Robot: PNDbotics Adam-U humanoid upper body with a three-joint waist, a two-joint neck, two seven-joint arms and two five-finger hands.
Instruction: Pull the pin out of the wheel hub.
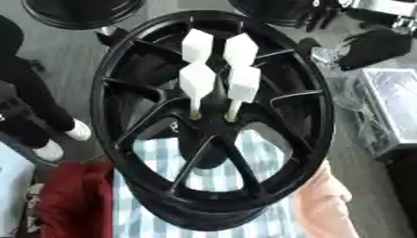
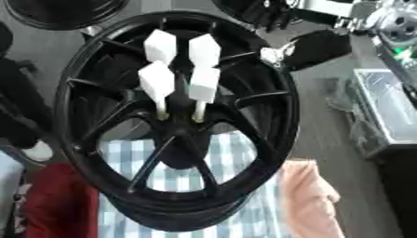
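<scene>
A big black wheel hub point(image 1: 213, 122) fills the view. It stands tilted on a blue and white checked cloth point(image 1: 244, 153). Four white pins stick out near its middle. Two of them, the left lower pin point(image 1: 196, 82) and the right lower pin point(image 1: 243, 86), go down into holes close to the centre, at about 12 o'clock from the dark centre cap. Two more white pins point(image 1: 218, 48) sit just above, further toward 12 o'clock.

I cannot see the robot's left hand at all, but its right hand shows at the upper right, just outside the wheel's rim. No pin is being held by anything I can see.

A red cloth point(image 1: 77, 200) lies at 8 o'clock and a pale pink cloth point(image 1: 326, 200) at 4 o'clock.

What could go wrong? I think the pins stand very close together, so a hand reaching in may bump the wrong one. The wheel leans, so a sideways tug might tip it or slide it on the cloth. Pulling at a slant may jam the pin in its hole.
</scene>
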